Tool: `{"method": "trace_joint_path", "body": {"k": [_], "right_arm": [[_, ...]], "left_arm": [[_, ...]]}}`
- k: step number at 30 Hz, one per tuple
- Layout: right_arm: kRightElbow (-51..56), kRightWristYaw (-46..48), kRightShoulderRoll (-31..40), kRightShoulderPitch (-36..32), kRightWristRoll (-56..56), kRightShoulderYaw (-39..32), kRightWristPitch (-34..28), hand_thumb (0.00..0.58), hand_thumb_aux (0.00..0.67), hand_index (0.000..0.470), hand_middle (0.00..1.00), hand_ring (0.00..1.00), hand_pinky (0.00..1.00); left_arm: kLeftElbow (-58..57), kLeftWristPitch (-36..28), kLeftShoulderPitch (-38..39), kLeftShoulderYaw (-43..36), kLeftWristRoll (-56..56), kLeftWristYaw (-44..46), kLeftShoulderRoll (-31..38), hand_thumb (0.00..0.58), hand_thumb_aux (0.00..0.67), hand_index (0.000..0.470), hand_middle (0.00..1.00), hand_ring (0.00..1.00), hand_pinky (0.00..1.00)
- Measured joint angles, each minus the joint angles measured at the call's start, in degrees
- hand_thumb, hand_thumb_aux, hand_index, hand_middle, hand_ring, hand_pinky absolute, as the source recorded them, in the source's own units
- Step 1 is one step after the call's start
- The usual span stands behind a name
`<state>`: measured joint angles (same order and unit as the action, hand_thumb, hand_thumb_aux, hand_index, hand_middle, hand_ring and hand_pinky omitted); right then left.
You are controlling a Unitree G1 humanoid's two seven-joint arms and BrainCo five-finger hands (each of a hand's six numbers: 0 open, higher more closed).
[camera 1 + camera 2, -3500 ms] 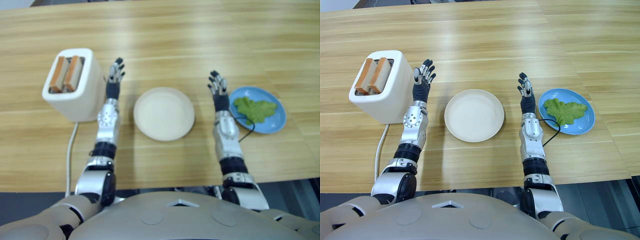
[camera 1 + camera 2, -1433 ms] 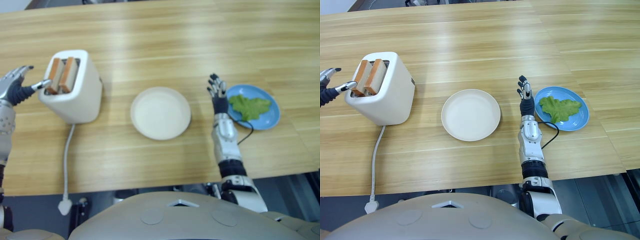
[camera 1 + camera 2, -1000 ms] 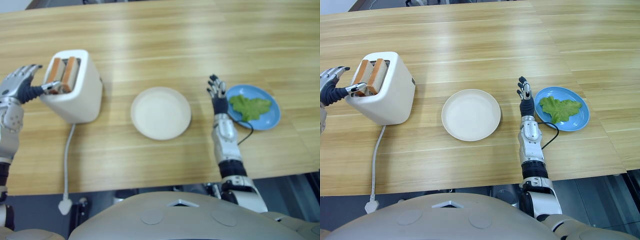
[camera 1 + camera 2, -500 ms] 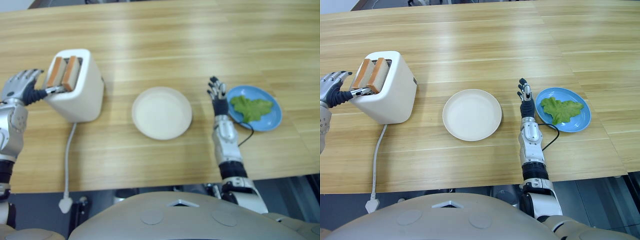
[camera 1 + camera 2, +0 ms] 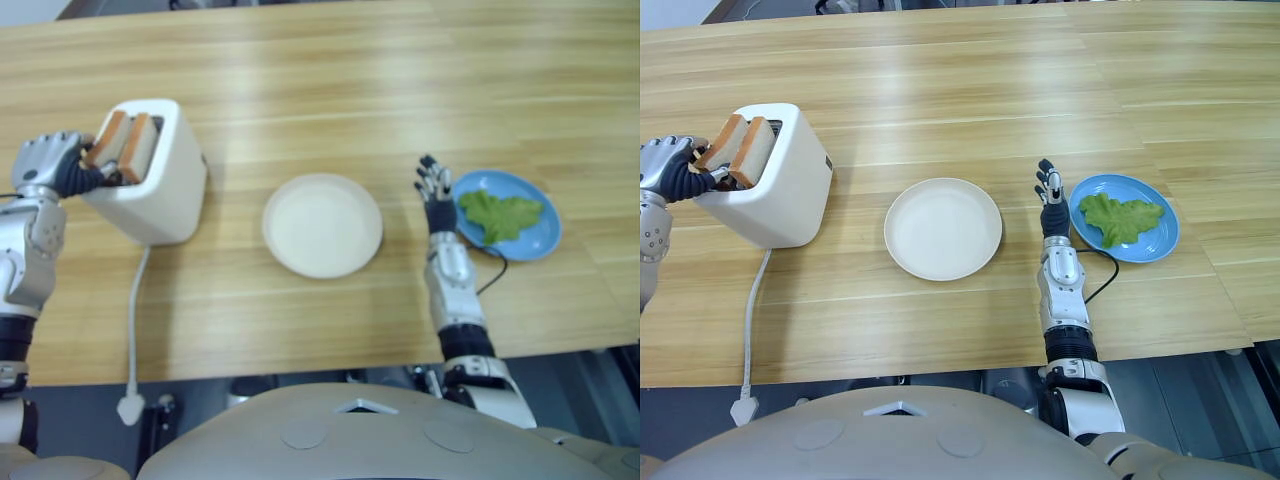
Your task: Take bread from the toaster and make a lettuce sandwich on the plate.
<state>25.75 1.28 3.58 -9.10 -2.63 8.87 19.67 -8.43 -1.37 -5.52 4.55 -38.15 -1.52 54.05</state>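
Observation:
A white toaster (image 5: 780, 195) stands at the table's left with two bread slices in its slots. My left hand (image 5: 673, 168) is at the toaster's left side, fingers curled around the left bread slice (image 5: 721, 141), which sits a little raised and tilted. The right slice (image 5: 754, 150) stands upright beside it. An empty cream plate (image 5: 943, 228) lies in the middle. A green lettuce leaf (image 5: 1120, 218) rests on a blue plate (image 5: 1152, 249) at the right. My right hand (image 5: 1050, 190) rests between the two plates, fingers straight and holding nothing.
The toaster's white cord (image 5: 752, 310) runs down to the table's front edge, its plug (image 5: 740, 412) hanging below. A thin black cable (image 5: 1102, 276) loops beside my right forearm near the blue plate. Bare wooden tabletop stretches behind everything.
My left hand has moved in against the toaster and curled its fingers onto the left bread slice, which now leans slightly. The right arm has stayed still.

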Motion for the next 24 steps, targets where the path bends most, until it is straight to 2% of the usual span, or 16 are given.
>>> {"method": "trace_joint_path", "body": {"k": [6,10,15,24], "right_arm": [[0.01,-0.03,-0.07,0.00,0.03,-0.05,-0.11,0.000,0.000,0.000,0.00,0.00,0.00],[0.04,-0.09,-0.11,0.01,0.04,-0.07,-0.20,0.000,0.000,0.000,0.00,0.00,0.00],[0.44,-0.09,-0.20,0.02,0.07,-0.19,-0.39,0.000,0.000,0.000,0.00,0.00,0.00],[0.68,0.00,-0.54,0.01,0.10,-0.98,-0.78,0.000,0.000,0.000,0.00,0.00,0.00]], "left_arm": [[0.23,1.21,0.21,-0.01,0.14,-1.08,-0.62,0.580,0.670,0.460,1.00,1.00,1.00],[0.72,3.48,0.23,2.46,4.40,-1.28,-2.59,0.580,0.670,0.460,1.00,1.00,1.00],[3.23,7.99,-0.75,11.65,13.28,-2.19,-3.94,0.580,0.670,0.460,1.00,1.00,1.00],[9.39,15.14,-2.48,24.35,22.53,-3.45,-3.94,0.580,0.670,0.460,1.00,1.00,1.00]]}}
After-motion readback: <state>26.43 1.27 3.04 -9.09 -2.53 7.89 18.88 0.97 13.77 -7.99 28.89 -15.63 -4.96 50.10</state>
